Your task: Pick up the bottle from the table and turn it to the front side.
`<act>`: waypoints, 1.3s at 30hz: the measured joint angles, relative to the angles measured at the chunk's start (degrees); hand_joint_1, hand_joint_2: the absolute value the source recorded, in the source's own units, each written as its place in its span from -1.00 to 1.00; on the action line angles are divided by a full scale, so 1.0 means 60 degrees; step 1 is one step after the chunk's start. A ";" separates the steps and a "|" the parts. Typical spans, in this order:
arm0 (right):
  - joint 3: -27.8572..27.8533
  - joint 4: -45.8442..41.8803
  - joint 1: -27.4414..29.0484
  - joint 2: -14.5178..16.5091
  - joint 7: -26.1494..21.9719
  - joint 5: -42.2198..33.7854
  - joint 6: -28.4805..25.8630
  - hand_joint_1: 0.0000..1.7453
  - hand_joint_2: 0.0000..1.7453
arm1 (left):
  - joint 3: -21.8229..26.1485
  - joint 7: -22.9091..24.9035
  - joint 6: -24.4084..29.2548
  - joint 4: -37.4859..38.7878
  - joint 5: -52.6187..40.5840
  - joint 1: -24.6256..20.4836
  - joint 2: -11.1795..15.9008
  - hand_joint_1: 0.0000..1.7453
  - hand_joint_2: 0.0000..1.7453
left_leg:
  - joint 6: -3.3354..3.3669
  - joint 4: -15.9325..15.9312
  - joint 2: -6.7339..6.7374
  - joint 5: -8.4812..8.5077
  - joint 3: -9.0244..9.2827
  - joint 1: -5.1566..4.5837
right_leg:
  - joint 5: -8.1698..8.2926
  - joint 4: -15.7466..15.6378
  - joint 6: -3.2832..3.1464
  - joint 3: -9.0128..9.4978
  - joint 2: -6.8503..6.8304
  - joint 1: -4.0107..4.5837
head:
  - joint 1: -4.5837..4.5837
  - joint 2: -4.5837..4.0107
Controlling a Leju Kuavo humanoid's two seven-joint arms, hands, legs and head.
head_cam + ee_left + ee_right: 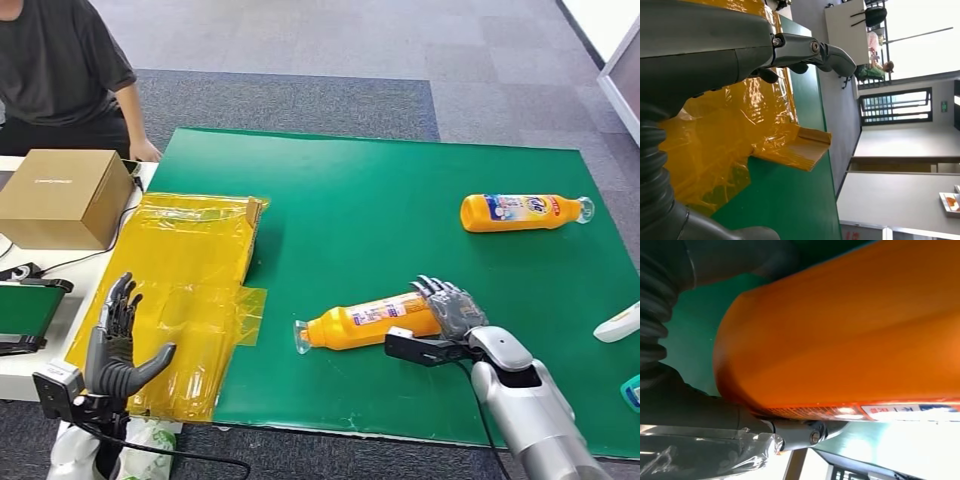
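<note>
Your right hand (pixel 453 308) has its fingers (pixel 436 290) draped over the base end of the near orange bottle (pixel 370 322), and the right wrist view shows the bottle's orange body (pixel 851 325) pressed between the thumb and a finger (pixel 806 432), so the fingers are wrapped on the bottle; whether it has left the desk you cannot tell. From the fingers outward, the bottle runs away to your left: its long axis lies nearly side to side across the green desk (pixel 362 190), slightly tilted, with the clear cap (pixel 302 337) at the far left end and the label (pixel 381 311) facing partly up. The grasp sits at the base, not the middle, so the cap end is likely to droop when lifted, and the turn will probably be a roll about that long axis.

Your left hand (pixel 117 345) is raised well apart, over crumpled yellow plastic sheet (pixel 189 290), fingers spread and holding nothing. A second orange bottle (pixel 521 211) lies farther back on the right, also on its side.
</note>
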 joint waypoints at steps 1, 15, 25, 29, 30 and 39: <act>0.0074 0.0077 -0.0035 -0.0001 -0.0053 -0.0040 -0.0104 1.00 1.00 | -0.0015 0.0000 0.0023 0.0017 0.0025 0.0002 0.0022 -1.00 1.00 | 0.0001 0.0000 0.0000 0.0001 0.0002 0.0000 | 0.0001 0.0000 0.0001 0.0001 0.0000 0.0000 | -0.0002 -0.0001; 0.0339 -0.4194 0.2244 0.0599 0.0292 -0.1389 -0.1005 1.00 1.00 | 0.0036 0.0000 -0.0384 0.0102 -0.0379 0.0274 -0.0092 -1.00 1.00 | 0.0008 -0.0001 -0.0006 0.0008 -0.0059 0.0000 | -0.0010 0.0006 0.0005 0.0008 -0.0007 0.0002 | -0.0001 -0.0001; -0.0030 -0.5577 0.2671 0.2568 -0.0376 -0.2893 -0.0677 1.00 1.00 | -0.0085 0.0037 -0.1617 0.0486 -0.0825 0.0315 -0.0468 -1.00 1.00 | -0.0006 -0.0002 -0.0003 -0.0004 -0.0060 0.0000 | -0.0016 0.0006 0.0000 -0.0002 -0.0007 0.0002 | -0.0004 0.0000; -0.0011 -0.5325 0.2662 0.3048 -0.0549 -0.3079 -0.0705 1.00 1.00 | -0.0317 0.0005 -0.1736 0.0814 -0.0773 0.0284 -0.0444 -1.00 1.00 | -0.0006 -0.0002 -0.0003 -0.0003 -0.0060 0.0000 | -0.0016 0.0006 0.0000 0.0000 -0.0007 0.0002 | -0.0004 0.0002; -0.0011 -0.5275 0.2661 0.3108 -0.0558 -0.3095 -0.0714 1.00 1.00 | -0.0343 0.0004 -0.1741 0.0866 -0.0770 0.0277 -0.0432 -1.00 1.00 | -0.0006 -0.0002 -0.0003 -0.0003 -0.0060 0.0000 | -0.0016 0.0006 0.0000 0.0000 -0.0007 0.0002 | -0.0004 0.0002; -0.0014 -0.4968 0.2650 0.3315 -0.0574 -0.3113 -0.0743 1.00 1.00 | -0.0484 0.0000 -0.1747 0.1135 -0.0760 0.0241 -0.0378 -1.00 1.00 | -0.0006 -0.0002 -0.0003 -0.0004 -0.0061 -0.0001 | -0.0016 0.0005 0.0000 0.0000 -0.0008 0.0001 | -0.0003 0.0001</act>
